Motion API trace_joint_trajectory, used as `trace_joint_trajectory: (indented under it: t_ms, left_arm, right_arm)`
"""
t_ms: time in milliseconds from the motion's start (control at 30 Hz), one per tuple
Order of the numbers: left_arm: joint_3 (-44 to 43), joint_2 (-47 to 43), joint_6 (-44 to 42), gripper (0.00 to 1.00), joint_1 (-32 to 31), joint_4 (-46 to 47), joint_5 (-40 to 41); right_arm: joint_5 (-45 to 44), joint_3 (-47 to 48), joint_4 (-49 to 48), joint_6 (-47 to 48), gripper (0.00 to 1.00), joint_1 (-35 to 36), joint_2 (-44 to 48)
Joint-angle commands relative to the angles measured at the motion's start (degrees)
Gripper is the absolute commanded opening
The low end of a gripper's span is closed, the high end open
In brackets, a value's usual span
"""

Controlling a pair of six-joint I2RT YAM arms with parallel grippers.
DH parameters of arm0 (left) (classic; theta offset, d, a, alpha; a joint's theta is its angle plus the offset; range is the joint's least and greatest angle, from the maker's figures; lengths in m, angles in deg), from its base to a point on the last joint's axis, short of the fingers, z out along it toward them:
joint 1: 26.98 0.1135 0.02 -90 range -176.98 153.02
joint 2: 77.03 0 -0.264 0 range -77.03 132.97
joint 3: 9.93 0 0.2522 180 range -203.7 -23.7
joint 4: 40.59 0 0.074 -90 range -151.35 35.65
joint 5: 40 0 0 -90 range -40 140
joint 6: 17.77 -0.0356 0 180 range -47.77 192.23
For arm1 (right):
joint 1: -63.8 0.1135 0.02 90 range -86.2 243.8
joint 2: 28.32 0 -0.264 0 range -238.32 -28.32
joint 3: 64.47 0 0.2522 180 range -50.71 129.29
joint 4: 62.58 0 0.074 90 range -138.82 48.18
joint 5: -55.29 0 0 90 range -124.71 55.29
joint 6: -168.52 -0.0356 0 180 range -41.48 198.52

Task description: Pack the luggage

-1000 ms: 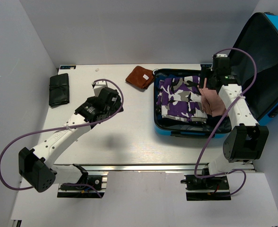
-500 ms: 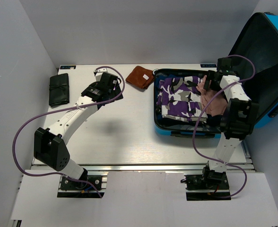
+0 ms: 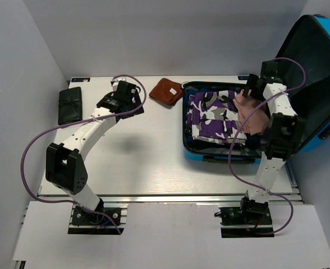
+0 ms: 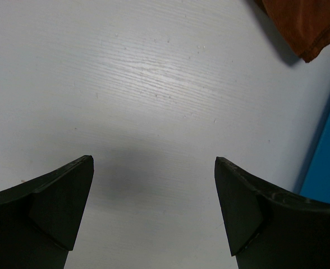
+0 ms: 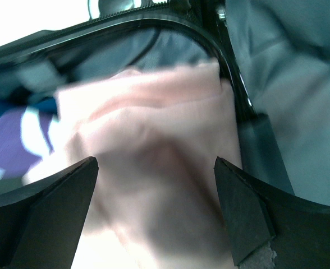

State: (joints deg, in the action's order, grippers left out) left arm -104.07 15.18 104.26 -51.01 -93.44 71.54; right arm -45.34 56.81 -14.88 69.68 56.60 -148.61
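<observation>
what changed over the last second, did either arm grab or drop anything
The left gripper moved across the table toward the far edge, closer to the brown cloth, open and empty throughout. The right arm folded more upright, and the right gripper stayed open over the pink cloth in the suitcase. Nothing was grabbed or released. Suitcase, purple camouflage clothes, brown cloth and black pouch stayed put.

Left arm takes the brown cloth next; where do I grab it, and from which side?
Probably the left corner of the brown cloth, with the left gripper coming down from the bare-table side: it lies flat and folded, and the luggage rim crowds its right edge.
</observation>
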Motion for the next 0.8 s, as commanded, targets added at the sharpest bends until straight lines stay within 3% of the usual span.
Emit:
trace_joint_trajectory:
  t_ms: [0,200,467,600,667,767]
  left_arm:
    - [-4.0,0.0,-1.4,0.98,2.4,-0.2,0.0]
    - [-8.3,4.6,-2.0,0.98,9.2,-1.4,0.4]
    - [-18.1,17.9,-3.9,0.98,18.9,0.5,-3.8]
    - [-25.2,24.1,-13.1,0.98,17.9,6.2,-12.6]
    - [-33.7,30.4,-15.6,0.98,16.4,10.7,-25.3]
    - [-40.8,36.6,-16.0,0.98,15.2,11.9,-30.5]
  right_arm:
    - [2.2,-2.4,-0.9,0.2,0.89,-0.1,12.1]
    - [9.5,-10.7,-3.1,3.6,0.89,2.3,26.0]
    - [12.7,-15.9,-2.0,8.2,0.89,14.2,30.5]
    - [12.6,-17.0,-2.5,6.9,0.89,19.6,30.5]
    - [13.7,-20.1,-5.3,4.6,0.89,21.5,31.7]
    - [13.8,-22.9,-6.9,2.9,0.89,22.1,33.4]
